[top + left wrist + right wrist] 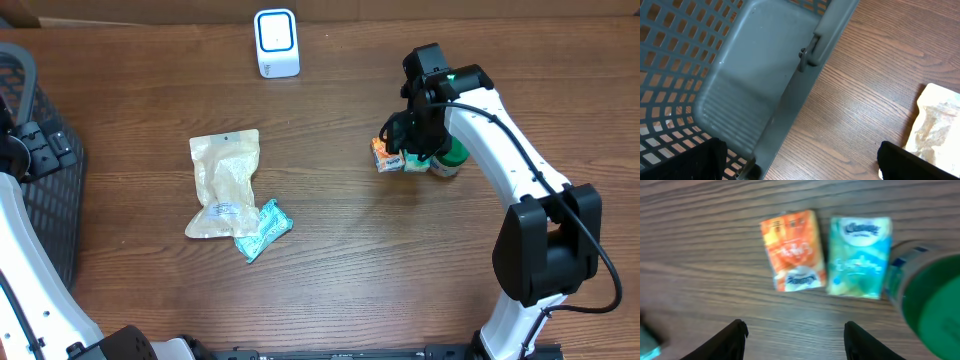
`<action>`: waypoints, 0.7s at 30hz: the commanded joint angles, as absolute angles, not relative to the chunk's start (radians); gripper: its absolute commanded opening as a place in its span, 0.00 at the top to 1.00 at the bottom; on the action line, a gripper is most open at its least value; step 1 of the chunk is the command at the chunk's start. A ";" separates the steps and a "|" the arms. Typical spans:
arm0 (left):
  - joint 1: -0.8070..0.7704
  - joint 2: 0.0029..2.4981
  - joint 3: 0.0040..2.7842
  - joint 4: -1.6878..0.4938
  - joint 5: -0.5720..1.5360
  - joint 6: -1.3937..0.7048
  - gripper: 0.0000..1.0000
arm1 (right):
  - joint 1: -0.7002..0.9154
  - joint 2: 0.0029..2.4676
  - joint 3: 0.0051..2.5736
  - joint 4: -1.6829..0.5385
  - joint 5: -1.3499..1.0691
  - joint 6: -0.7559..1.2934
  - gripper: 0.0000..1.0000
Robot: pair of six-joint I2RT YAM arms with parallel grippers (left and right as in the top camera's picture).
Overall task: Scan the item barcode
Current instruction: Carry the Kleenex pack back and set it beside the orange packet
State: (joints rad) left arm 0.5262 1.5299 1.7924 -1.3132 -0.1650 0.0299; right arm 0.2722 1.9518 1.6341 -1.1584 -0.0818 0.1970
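Your right gripper (795, 330) hangs over the orange pack (792, 250), fingers spread and gripping nothing. The pack lies flat on the table (400, 260), just beside a teal pack (859, 256), with a green-lidded jar (930, 300) next along. The scanner (276, 42) stands well apart at the far edge. Your left gripper (802, 160) is spread wide and empty, by the basket (740, 75) rim.

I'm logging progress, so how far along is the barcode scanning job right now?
Done, perhaps: orange pack, teal tissue pack and green-lidded jar sit grouped together; no proof of scanning. In hand: nothing; right tool hangs open over them, left tool open by the basket. Left: beige pouch and teal packet, lying short of the white scanner.
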 commanded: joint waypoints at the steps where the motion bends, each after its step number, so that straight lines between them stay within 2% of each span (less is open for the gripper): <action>1: 0.530 1.530 1.809 -1.311 -0.164 0.045 0.00 | 0.299 1.943 1.639 -1.143 -0.149 0.159 0.39; 17: 0.530 1.530 1.809 -1.312 -0.164 0.046 0.00 | 0.387 2.049 1.565 -1.019 -0.166 0.159 0.39; 21: 0.530 1.530 1.809 -1.312 -0.164 0.045 0.00 | 0.382 2.102 1.565 -0.962 -0.166 0.160 0.43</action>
State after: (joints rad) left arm 0.5262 1.5299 1.7924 -1.3128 -0.1650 0.0303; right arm 0.3874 2.0682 1.5757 -0.9855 -0.1604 0.1638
